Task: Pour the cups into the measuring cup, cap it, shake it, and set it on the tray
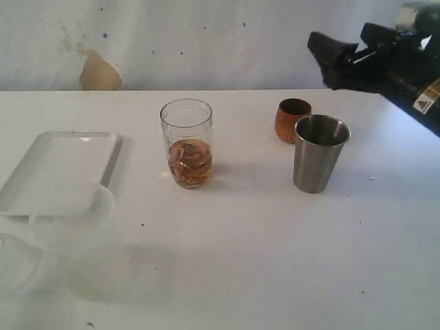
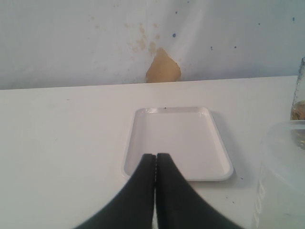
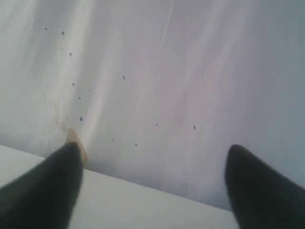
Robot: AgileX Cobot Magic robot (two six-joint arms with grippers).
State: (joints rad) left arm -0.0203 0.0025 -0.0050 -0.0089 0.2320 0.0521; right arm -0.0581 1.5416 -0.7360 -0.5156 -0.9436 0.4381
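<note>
Right gripper (image 1: 328,62) hangs in the upper right of the exterior view, above the table (image 1: 247,268). Its wrist view shows the black fingertips (image 3: 66,164) standing wide apart with only wall and table edge between them, so it holds nothing.

Below it and slightly left, well apart from it, the steel tumbler (image 1: 320,152) stands upright, right of centre. The wooden cup (image 1: 293,118) sits just up-left of the tumbler; whether the two touch I cannot tell.

The measuring cup (image 1: 186,127) stands upright and uncapped at the frame's centre, far to the left of that gripper. Amber liquid with pale pieces fills its lower part.

The tray (image 1: 58,165) lies flat at mid-left with nothing on it. A frosted container (image 1: 72,210) overlaps its lower right corner in the picture.

The left gripper (image 2: 155,155) appears only in its wrist view, its jaws pressed together on nothing, tips over the tray's near rim. The frosted container is close beside it, and a sliver of the measuring cup shows beyond.
</note>
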